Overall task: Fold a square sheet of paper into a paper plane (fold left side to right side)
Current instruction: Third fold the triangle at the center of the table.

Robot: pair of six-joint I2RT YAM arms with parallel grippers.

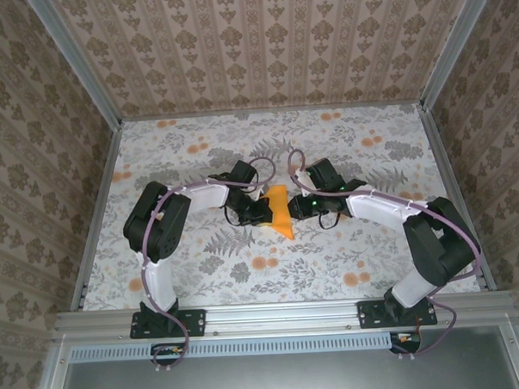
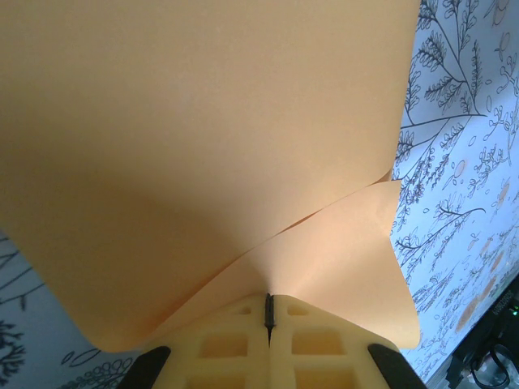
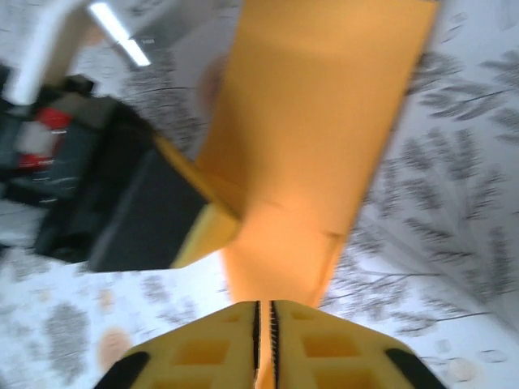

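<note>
Top view, frame centre: the square sheet of paper (image 1: 280, 212), partly folded, is held by the left gripper (image 1: 264, 208) near the right gripper (image 1: 296, 207) on the patterned table (image 1: 240, 144); its outline is partly hidden by both. Left wrist view: left gripper (image 2: 269, 304) clenched on the sheet (image 2: 203, 146), which is cropped at the top and left. Right wrist view, blurred: right gripper (image 3: 263, 306) is closing on the sheet's (image 3: 316, 121) lower edge.

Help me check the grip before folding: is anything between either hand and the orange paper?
Nothing visible is. The left hand pinches the orange paper directly, and the right hand is closing on it from the opposite side.
</note>
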